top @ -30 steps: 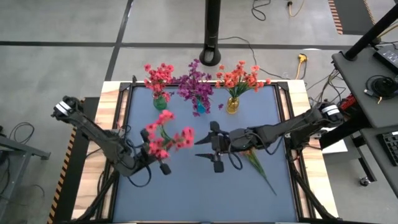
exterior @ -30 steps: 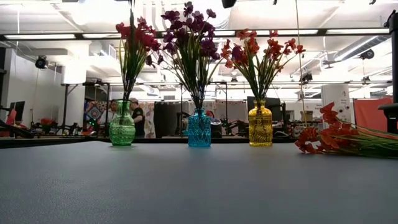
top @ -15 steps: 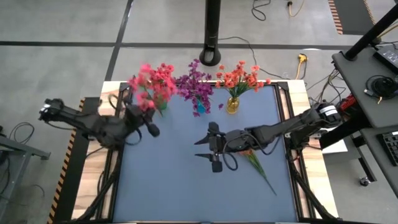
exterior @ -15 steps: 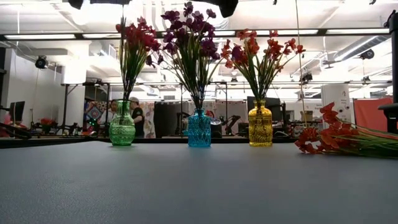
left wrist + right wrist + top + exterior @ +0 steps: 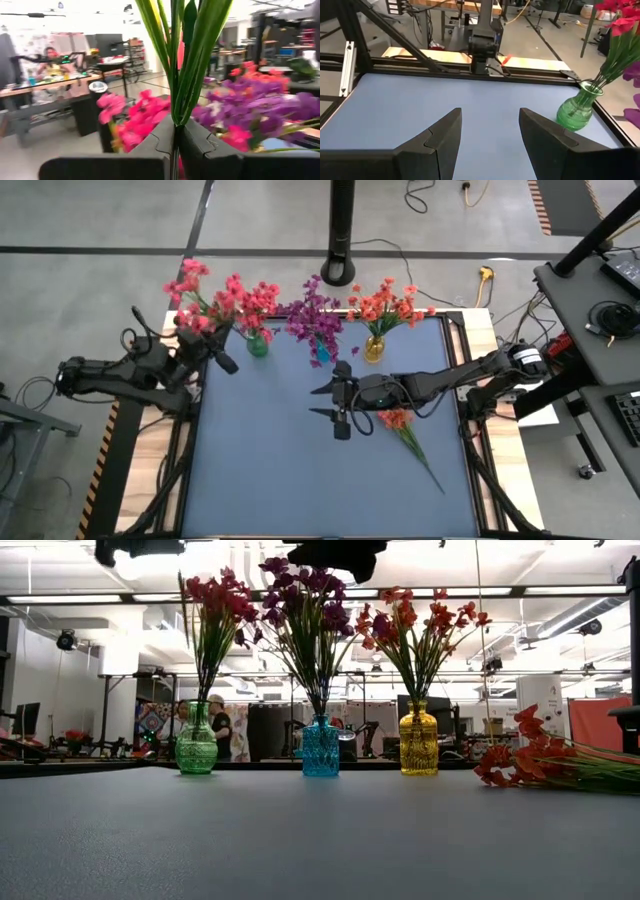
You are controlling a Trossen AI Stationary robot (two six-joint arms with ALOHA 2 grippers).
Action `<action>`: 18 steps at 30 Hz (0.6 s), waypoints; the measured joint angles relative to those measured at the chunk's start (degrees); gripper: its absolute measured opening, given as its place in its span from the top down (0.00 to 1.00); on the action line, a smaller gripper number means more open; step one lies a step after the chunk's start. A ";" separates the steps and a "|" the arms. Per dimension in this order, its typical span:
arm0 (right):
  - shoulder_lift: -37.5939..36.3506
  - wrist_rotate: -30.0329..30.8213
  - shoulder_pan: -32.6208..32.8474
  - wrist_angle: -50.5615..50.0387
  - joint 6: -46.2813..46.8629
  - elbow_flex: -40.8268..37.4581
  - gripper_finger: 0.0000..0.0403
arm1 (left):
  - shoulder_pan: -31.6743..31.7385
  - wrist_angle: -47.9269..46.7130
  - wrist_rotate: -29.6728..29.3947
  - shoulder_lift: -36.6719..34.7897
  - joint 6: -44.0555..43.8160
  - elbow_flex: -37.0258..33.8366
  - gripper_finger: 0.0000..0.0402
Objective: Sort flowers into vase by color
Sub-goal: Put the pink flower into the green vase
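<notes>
Glass vases number three; one orange-red sprig lies loose.

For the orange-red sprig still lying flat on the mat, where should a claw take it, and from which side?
Probably on the bare green stem, just behind the blossoms of the orange-red sprig. It lies flat on the mat, blossom end toward the open right claw, thin stem trailing to the mat's near right. Come straight down from above, fingers across the stem; the blossom cluster is bulky and would crush.
</notes>
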 joint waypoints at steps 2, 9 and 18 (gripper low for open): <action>0.00 -0.02 0.02 -0.02 -0.01 0.00 0.52 | 1.53 0.35 -0.01 -1.15 0.05 -1.61 1.00; -1.13 -0.18 0.70 -2.37 1.50 0.00 0.52 | 4.23 6.01 0.94 -4.29 1.34 -8.88 1.00; -1.66 -0.17 0.90 -3.10 1.49 0.00 0.52 | 8.66 21.54 5.05 -5.62 8.51 -16.43 1.00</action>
